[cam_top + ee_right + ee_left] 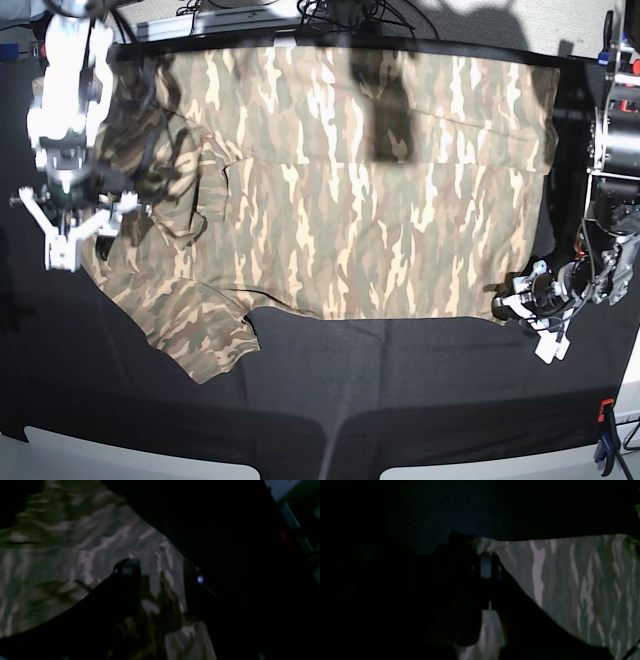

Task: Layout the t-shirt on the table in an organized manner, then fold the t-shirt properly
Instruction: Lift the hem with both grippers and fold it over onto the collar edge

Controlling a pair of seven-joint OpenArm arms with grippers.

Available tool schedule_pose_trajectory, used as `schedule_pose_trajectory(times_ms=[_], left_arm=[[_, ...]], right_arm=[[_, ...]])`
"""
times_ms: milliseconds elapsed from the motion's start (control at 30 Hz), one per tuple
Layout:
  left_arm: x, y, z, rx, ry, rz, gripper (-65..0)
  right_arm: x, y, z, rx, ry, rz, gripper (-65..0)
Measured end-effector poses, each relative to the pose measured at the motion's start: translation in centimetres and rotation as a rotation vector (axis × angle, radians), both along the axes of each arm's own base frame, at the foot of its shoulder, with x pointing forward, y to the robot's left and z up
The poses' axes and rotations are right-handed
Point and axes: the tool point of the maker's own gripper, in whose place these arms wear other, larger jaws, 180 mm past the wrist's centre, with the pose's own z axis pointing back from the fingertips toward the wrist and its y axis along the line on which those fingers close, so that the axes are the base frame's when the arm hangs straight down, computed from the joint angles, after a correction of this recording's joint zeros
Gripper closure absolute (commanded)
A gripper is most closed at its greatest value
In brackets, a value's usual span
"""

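We judge the t-shirt [350, 190] light and limp (best held at hems): left gripper [486, 566] pinches its corner, right gripper [160, 573] gapes above it

cables [340, 12] at far edge, orange-handled clamp [606, 432]

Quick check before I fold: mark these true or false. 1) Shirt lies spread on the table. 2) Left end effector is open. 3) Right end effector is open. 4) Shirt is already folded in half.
1) The camouflage fabric t-shirt lies spread on the black cloth table: true.
2) False: the left end effector is shut on the shirt's corner.
3) The right end effector is open: true.
4) False: it lies unfolded.
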Motion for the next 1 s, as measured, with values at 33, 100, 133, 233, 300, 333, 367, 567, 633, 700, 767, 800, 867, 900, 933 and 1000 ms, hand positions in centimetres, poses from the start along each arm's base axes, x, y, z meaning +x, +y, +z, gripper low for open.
schedule_pose_trajectory(times_ms=[33, 100, 133, 233, 300, 333, 367, 567, 633, 700, 767, 800, 867, 900, 933, 1000], left_arm=[[0.0, 0.0, 0.0, 0.000, 0.000, 0.000, 0.0], [0.0, 0.0, 0.0, -0.001, 0.000, 0.000, 0.0], [0.0, 0.0, 0.0, -0.002, 0.000, 0.000, 0.0], [0.0, 0.0, 0.0, -0.001, -0.001, 0.001, 0.0], [0.0, 0.0, 0.0, 0.000, -0.001, 0.001, 0.0], [0.0, 0.0, 0.0, -0.002, -0.001, 0.000, 0.0], [0.0, -0.1, 0.0, -0.002, 0.000, -0.001, 0.0], [0.0, -0.2, 0.0, -0.002, 0.000, -0.001, 0.0], [0.0, -0.1, 0.0, -0.002, 0.003, -0.002, 0.0], [0.0, -0.1, 0.0, -0.002, 0.001, -0.001, 0.0], [0.0, -0.1, 0.0, -0.001, 0.002, -0.002, 0.0], [0.0, -0.1, 0.0, -0.001, 0.002, -0.002, 0.0], [0.0, -0.1, -0.1, -0.001, 0.003, -0.003, 0.0], [0.0, -0.1, -0.1, 0.000, 0.003, -0.002, 0.0], [0.0, -0.1, -0.1, -0.001, 0.003, -0.002, 0.0], [0.0, -0.1, 0.0, -0.001, 0.003, -0.002, 0.0]], right_arm=[[0.6, -0.3, -0.2, 0.013, 0.010, -0.014, -26.6], [2.0, -0.6, -0.6, 0.065, 0.020, -0.034, -26.6], [2.8, -0.6, -0.7, 0.095, 0.017, -0.039, -26.5], [5.0, -0.6, -1.5, 0.152, 0.038, -0.031, -26.5], [6.2, -0.9, -2.8, 0.182, 0.078, -0.033, -26.5], [6.6, -1.1, -3.6, 0.193, 0.102, -0.035, -26.5], [7.1, -1.2, -4.5, 0.211, 0.132, -0.036, -26.5], [10.2, -1.6, -6.2, 0.259, 0.237, -0.019, -26.5], [11.5, -2.0, -5.6, 0.250, 0.239, -0.027, -26.5], [12.3, -2.4, -5.6, 0.254, 0.251, -0.038, -26.5], [12.7, -2.8, -6.4, 0.277, 0.273, -0.050, -26.5], [12.5, -3.1, -7.1, 0.286, 0.294, -0.060, -26.5], [11.6, -3.9, -8.8, 0.301, 0.344, -0.084, -26.5], [11.0, -4.5, -9.6, 0.300, 0.373, -0.097, -26.5], [10.2, -5.2, -10.4, 0.281, 0.409, -0.110, -26.5], [9.8, -5.9, -10.7, 0.268, 0.420, -0.108, -26.5]])
